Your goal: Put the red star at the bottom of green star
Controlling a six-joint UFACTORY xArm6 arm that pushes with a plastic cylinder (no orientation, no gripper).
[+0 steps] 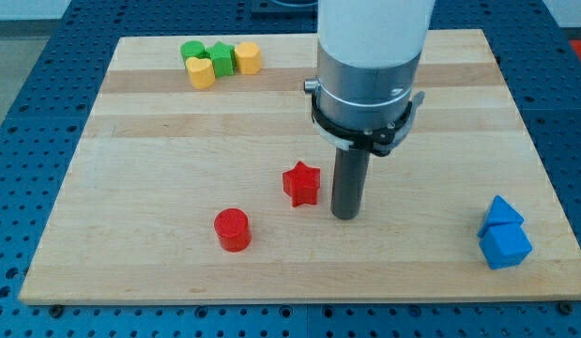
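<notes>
The red star point(301, 183) lies near the middle of the wooden board. My tip point(344, 215) rests on the board just to the star's right, a small gap apart. The green star point(221, 55) sits at the view's top left in a tight cluster, between a green cylinder point(191, 51) on its left and a yellow block point(248, 58) on its right, with a yellow block point(201, 72) just below and left of it.
A red cylinder point(232, 229) stands below and left of the red star. Two blue blocks point(503, 234) sit together near the board's lower right edge. The wooden board point(159, 150) lies on a blue perforated table.
</notes>
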